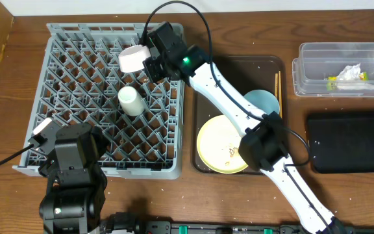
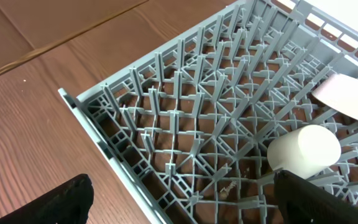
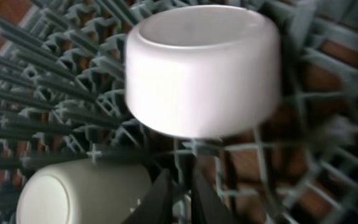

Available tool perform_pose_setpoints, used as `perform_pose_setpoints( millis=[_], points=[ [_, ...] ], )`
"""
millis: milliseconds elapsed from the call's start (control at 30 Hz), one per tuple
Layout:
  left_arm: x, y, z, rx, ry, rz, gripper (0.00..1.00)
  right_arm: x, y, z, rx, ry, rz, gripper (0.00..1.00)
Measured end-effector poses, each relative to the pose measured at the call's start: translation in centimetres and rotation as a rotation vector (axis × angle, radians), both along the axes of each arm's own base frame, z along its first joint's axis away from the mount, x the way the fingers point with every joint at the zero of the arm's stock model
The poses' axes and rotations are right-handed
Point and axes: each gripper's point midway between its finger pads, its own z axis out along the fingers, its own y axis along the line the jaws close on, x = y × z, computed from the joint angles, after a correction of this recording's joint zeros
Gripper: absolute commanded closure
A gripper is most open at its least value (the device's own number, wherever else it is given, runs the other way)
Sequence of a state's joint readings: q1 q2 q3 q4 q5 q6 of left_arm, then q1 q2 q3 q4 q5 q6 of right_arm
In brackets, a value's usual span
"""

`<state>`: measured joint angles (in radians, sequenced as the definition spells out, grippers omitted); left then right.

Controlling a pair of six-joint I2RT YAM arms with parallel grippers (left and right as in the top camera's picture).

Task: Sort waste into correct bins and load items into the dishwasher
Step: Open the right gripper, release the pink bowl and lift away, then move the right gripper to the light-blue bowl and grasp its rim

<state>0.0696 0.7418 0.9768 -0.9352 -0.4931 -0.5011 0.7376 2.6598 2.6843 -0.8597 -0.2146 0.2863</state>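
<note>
The grey dish rack (image 1: pixel 76 78) holds a white bowl (image 1: pixel 133 58) at its back and a small white cup (image 1: pixel 129 101) lying on its side in the middle. My right gripper (image 1: pixel 149 65) hovers just right of the bowl. In the right wrist view its fingers (image 3: pixel 179 199) are shut and hold nothing, with the bowl (image 3: pixel 204 68) beyond them and the cup (image 3: pixel 79 193) at the left. My left gripper (image 2: pixel 182 199) is open and empty over the rack's front left corner (image 2: pixel 166 112). The pale-yellow plate (image 1: pixel 221 144), light-blue saucer (image 1: pixel 263 103) and chopsticks (image 1: pixel 278 88) lie on the dark-brown tray (image 1: pixel 239 62).
A clear tub (image 1: pixel 343 52) at the back right holds a crumpled tissue (image 1: pixel 350 73) and a green-yellow wrapper (image 1: pixel 333 82). A black tub (image 1: pixel 352 140) sits in front of it. My right arm stretches across the tray.
</note>
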Motion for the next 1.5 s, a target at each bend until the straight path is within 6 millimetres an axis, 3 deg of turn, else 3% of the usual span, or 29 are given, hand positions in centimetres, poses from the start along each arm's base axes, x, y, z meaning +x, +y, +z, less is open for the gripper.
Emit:
perform_pose_setpoints(
  millis=[33, 67, 133, 200, 367, 433, 500, 567, 600, 733, 900, 1100, 1333, 1500],
  points=[
    [0.0, 0.0, 0.0, 0.000, 0.000, 0.000, 0.06, -0.1, -0.9, 0.4, -0.035, -0.005, -0.021, 0.50],
    [0.0, 0.0, 0.0, 0.000, -0.002, 0.000, 0.06, -0.1, -2.1, 1.1, -0.080, -0.016, -0.050, 0.27],
    [0.0, 0.0, 0.0, 0.000, 0.000, 0.000, 0.06, -0.3, -4.1, 2.3, -0.146, -0.025, -0.096, 0.01],
    [0.0, 0.0, 0.0, 0.000, -0.001, 0.000, 0.06, -0.5, -6.7, 4.8, -0.205, -0.050, -0.151, 0.01],
    [0.0, 0.0, 0.0, 0.000, -0.001, 0.000, 0.06, -1.7, -15.6, 11.4, -0.312, -0.049, -0.290, 0.01],
    [0.0, 0.0, 0.0, 0.000, -0.001, 0.000, 0.06, -2.7, -19.7, 12.7, -0.358, 0.001, -0.329, 0.02],
    [0.0, 0.0, 0.0, 0.000, -0.001, 0.000, 0.06, -3.6, -23.0, 12.9, -0.412, 0.061, -0.357, 0.09],
    [0.0, 0.0, 0.0, 0.000, -0.001, 0.000, 0.06, -4.8, -26.0, 11.8, -0.484, 0.153, -0.375, 0.28],
    [0.0, 0.0, 0.0, 0.000, -0.001, 0.000, 0.06, -5.1, -26.5, 11.1, -0.501, 0.186, -0.371, 0.34],
    [0.0, 0.0, 0.0, 0.000, 0.000, 0.000, 0.06, -5.8, -26.8, 7.8, -0.525, 0.308, -0.339, 0.46],
    [0.0, 0.0, 0.0, 0.000, 0.000, 0.000, 0.06, -7.6, -27.2, 2.9, -0.599, 0.460, -0.305, 0.45],
    [0.0, 0.0, 0.0, 0.000, -0.001, 0.000, 0.06, -8.7, -27.5, -0.9, -0.637, 0.545, -0.318, 0.45],
    [0.0, 0.0, 0.0, 0.000, -0.001, 0.000, 0.06, -8.8, -27.2, -5.6, -0.625, 0.588, -0.394, 0.45],
    [0.0, 0.0, 0.0, 0.000, -0.001, 0.000, 0.06, -8.7, -27.1, -8.8, -0.609, 0.590, -0.428, 0.52]
  ],
)
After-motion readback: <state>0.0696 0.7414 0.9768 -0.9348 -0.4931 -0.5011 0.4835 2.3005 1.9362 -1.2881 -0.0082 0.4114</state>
